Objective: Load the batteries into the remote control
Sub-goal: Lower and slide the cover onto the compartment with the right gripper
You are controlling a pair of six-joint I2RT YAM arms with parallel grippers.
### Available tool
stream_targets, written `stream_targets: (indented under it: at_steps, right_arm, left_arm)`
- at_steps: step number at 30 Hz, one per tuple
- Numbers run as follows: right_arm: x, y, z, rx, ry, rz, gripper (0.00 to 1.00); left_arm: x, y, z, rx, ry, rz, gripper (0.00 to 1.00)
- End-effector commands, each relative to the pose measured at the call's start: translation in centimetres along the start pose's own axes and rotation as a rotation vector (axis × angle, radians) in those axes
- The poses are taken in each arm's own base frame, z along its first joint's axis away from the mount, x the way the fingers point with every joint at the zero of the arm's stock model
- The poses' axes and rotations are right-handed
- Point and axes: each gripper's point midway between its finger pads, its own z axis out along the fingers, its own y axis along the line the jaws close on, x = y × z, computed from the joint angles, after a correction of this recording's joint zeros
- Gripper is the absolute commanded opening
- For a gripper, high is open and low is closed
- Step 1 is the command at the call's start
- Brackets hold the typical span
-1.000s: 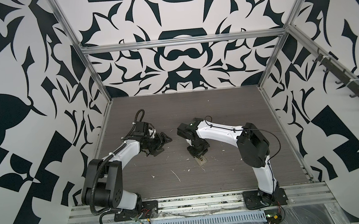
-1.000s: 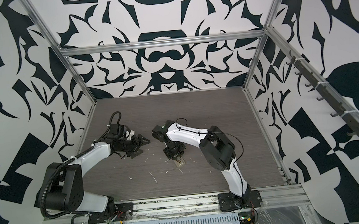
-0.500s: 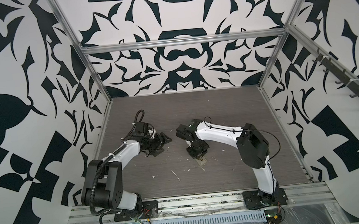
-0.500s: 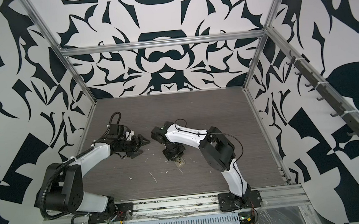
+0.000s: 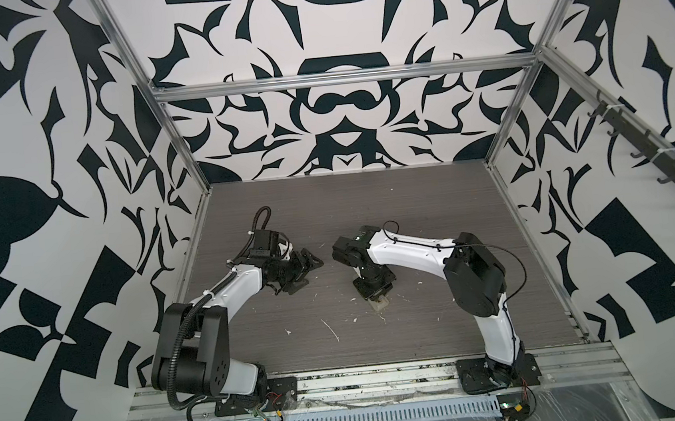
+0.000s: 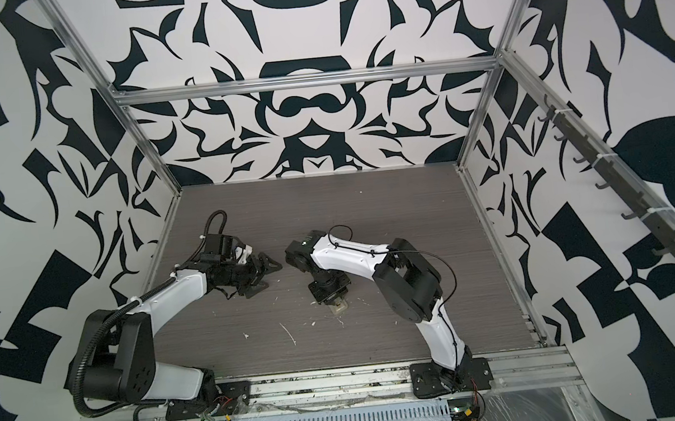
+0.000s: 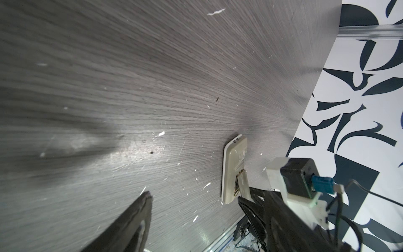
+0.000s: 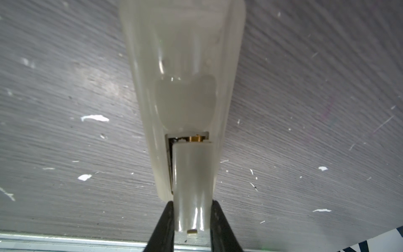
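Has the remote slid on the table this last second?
No. The remote control, its battery cover in the right gripper, lies as far from the long white scratch as before.

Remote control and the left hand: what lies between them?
Just bare table with a few white flecks, from left hand to remote control, as both top views and left wrist view show.
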Motion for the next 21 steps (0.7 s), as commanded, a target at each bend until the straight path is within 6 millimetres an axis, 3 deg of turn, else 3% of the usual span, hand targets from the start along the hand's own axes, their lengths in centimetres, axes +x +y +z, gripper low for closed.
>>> stream_targets:
  at_steps: [1,21]
  right_arm:
    - [0.5,-0.4,-0.5,0.024,0.0,0.013,0.0]
    - [-0.1,0.7,-0.3,0.026,-0.018,0.018,0.0]
  left_arm:
    - [0.3,-0.1,-0.3,0.008,-0.005,0.005,0.83]
    - [0.8,0.5,-0.3,0.001,-0.004,0.0,0.83]
